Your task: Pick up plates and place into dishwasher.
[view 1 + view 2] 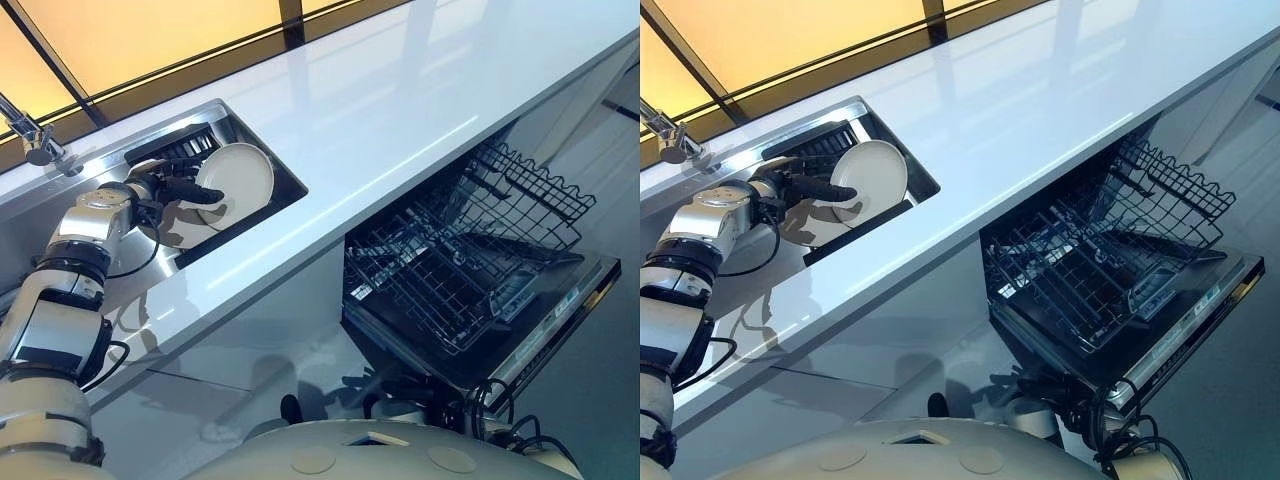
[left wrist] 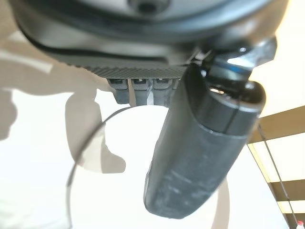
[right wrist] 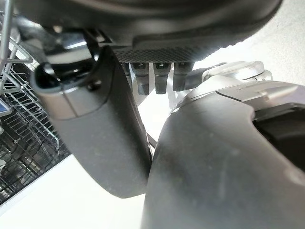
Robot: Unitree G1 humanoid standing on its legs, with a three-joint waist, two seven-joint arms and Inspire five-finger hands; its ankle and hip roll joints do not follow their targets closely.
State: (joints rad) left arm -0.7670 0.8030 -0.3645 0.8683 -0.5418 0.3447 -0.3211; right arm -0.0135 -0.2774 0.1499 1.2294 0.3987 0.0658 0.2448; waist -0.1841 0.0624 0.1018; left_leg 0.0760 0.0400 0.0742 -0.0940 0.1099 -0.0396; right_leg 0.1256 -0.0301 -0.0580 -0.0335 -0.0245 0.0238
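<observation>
White desk with sink: left robot hand open at tilted plate, thumb across its face; dishwasher open.

No text, number or sign can be read. The control strip along the front edge of the open dishwasher door carries pale markings too small to read. A white tag on the lower rack is also illegible.
</observation>
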